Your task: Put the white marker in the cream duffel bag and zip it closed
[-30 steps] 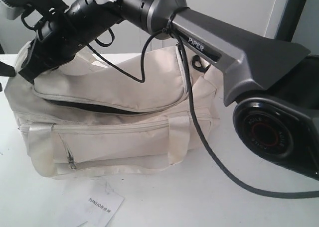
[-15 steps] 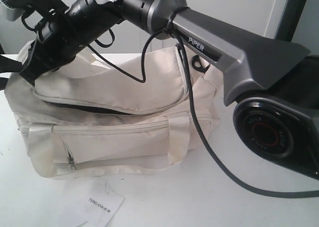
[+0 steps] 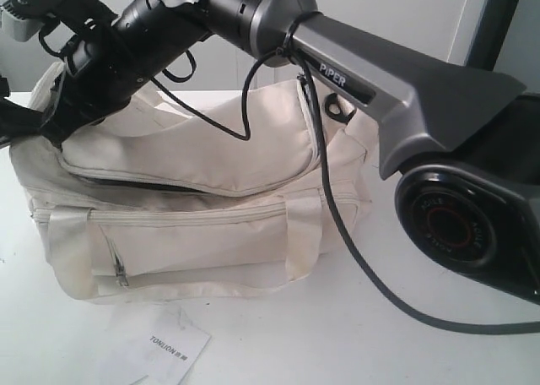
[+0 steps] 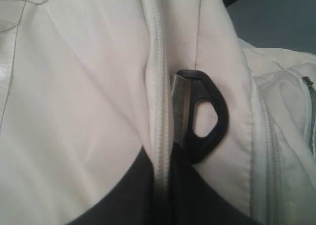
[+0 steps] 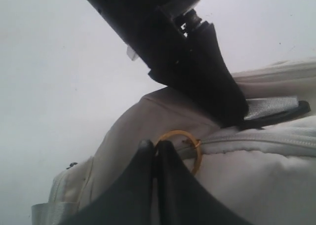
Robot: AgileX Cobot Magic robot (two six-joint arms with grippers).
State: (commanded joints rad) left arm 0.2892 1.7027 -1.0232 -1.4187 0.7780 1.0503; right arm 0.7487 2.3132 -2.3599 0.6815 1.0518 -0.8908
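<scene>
Cream duffel bag sags softly, top zip partly open.

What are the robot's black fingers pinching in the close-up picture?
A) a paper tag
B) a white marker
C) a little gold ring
C: in the right wrist view the right gripper has its fingers pressed together on the gold ring of the zip on the cream duffel bag.
</scene>
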